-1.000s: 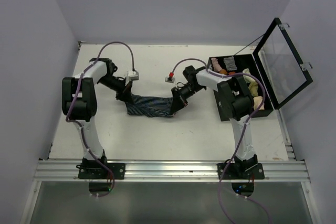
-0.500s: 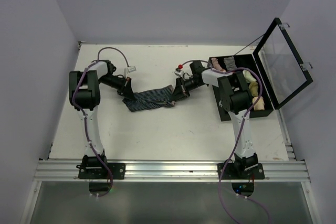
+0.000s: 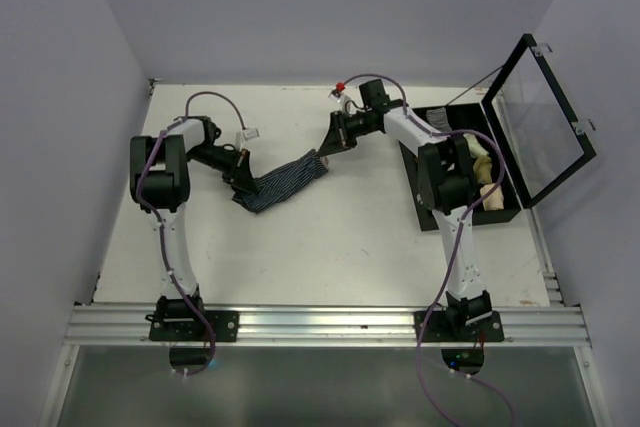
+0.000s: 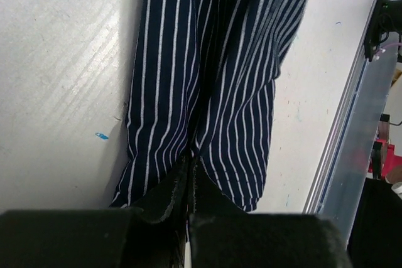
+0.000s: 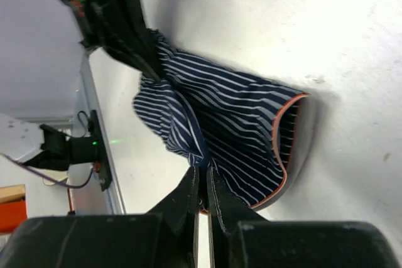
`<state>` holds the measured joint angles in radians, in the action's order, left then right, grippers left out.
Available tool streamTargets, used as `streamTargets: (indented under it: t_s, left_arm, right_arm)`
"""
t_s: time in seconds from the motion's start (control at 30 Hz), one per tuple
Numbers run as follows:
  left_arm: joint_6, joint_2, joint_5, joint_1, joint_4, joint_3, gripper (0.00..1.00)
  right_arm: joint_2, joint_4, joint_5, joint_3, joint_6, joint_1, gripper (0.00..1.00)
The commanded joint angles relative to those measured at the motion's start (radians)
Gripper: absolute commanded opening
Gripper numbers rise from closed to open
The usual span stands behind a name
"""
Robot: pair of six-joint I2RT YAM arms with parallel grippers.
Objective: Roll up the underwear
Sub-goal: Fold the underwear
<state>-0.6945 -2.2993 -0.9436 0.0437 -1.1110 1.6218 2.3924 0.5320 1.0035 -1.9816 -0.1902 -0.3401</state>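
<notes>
Dealing with underwear [image 3: 285, 182] here: dark cloth with thin white stripes and an orange-trimmed edge, drawn into a slanting band just left of centre in the overhead view. Lower-left end down near the tabletop [image 3: 350, 247], upper-right end raised toward the top middle of the frame.

Clenched on the lower-left end, the left claw [image 3: 240, 179], pinched tight with a fold of cloth caught between (plain enough in its own wrist view). Clenched likewise on the upper-right end, the right claw [image 3: 328, 147], nipping a bunched ridge of cloth close to the orange trim. Probably hanging free through the middle of the band, though hard to judge from above.

As for handling: light, limp, no stiffness at all. Sags and twists between two grips, bunches wherever pinched. Neither fragile nor slippery, yet likely to slide over the smooth tabletop rather than turn over on itself.

Best taken by a thin pinch at an edge, at two points along the same edge, so as to spread flat first. For the roll itself, better held at the corners and turned evenly, with little tension, to avoid a twist.
</notes>
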Motion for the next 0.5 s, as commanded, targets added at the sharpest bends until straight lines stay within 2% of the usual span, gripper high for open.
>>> streamTargets:
  t_s: [0.0, 0.33, 0.37, 0.4, 0.47]
  left_arm:
    - [-0.050, 0.004, 0.196, 0.004, 0.079, -0.055, 0.00]
    - [-0.022, 0.063, 0.245, 0.004, 0.157, -0.146, 0.00]
    - [-0.016, 0.070, 0.250, 0.004, 0.163, -0.151, 0.00]
    - [-0.013, 0.074, 0.256, 0.004, 0.172, -0.157, 0.00]
    - [-0.010, 0.086, 0.273, 0.004, 0.181, -0.165, 0.00]
  right_arm:
    - [0.074, 0.048, -0.069, -0.025, 0.070, 0.000, 0.00]
    - [0.183, 0.057, -0.167, -0.131, 0.124, -0.008, 0.00]
    - [0.185, 0.078, -0.170, -0.138, 0.147, -0.013, 0.07]
    - [0.183, 0.089, -0.164, -0.141, 0.156, -0.013, 0.19]
    - [0.156, 0.127, -0.157, -0.154, 0.182, -0.011, 0.30]
